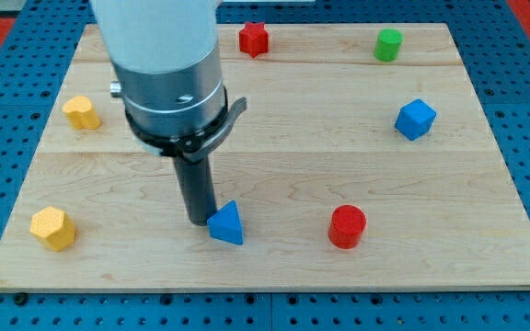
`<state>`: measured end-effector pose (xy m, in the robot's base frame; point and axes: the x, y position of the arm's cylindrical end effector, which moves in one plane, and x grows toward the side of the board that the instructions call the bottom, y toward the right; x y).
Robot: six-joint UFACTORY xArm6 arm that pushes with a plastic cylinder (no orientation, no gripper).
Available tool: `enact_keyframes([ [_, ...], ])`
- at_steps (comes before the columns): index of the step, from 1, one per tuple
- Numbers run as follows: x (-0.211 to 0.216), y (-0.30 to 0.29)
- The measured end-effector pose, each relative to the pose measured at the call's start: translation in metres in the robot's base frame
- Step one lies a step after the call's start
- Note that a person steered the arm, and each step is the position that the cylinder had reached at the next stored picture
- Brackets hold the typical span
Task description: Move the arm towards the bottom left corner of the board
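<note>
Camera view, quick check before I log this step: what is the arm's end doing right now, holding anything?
My tip: a bare rod with no pincer, holding nothing, down on the board at the left edge of the blue triangular block.

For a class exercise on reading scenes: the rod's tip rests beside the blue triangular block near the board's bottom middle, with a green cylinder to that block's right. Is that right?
One detail is wrong. In the camera view, my tip does rest beside the blue triangular block on the wooden board, but the cylinder to that block's right is the red cylinder, not a green one. The green cylinder sits near the view's top right.
</note>
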<state>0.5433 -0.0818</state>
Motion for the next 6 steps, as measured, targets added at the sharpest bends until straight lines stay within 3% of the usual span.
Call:
enact_keyframes([
  [1, 0.003, 0.001],
  [2, 0.013, 0.079],
  [3, 0.017, 0.09],
  [6, 0.058, -0.22],
])
